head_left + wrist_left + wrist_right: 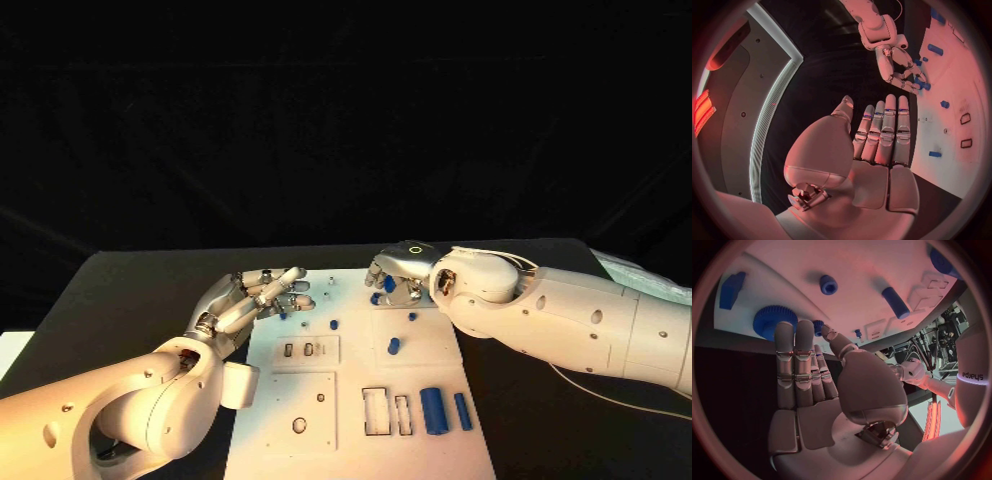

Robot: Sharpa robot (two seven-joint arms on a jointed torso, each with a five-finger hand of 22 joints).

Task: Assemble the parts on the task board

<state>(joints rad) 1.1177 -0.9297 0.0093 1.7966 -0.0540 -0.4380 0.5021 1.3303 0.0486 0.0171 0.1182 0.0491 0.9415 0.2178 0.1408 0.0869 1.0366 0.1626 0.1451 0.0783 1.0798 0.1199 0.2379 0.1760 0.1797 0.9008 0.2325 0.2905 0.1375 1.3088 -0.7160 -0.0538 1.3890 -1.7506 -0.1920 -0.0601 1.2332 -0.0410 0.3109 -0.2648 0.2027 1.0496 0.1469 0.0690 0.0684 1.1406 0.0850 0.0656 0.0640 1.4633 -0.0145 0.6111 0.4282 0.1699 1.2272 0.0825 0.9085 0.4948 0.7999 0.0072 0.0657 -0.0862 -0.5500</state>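
The white task board (433, 350) lies in the middle of the black table. On its near right lie a thick blue cylinder (433, 410) and a slimmer one (463, 411). Small blue pegs (394, 346) stand further up. My right hand (397, 270) reaches over the board's far edge, fingers straight, tips beside a blue gear (775, 317) and a tiny blue piece (819, 326); nothing sits in its grasp. My left hand (260, 295) hovers at the board's far left corner, palm flat and fingers stretched out, holding nothing. The left wrist view has the right hand (901, 70) over blue parts (920, 82).
Black rectangular slots (378, 410) and an oval hole (299, 425) mark the board's near part, with two small recesses (306, 350) above them. A blue block (731, 287) sits near the gear. A pale wrapped thing (635, 270) lies at the table's right edge.
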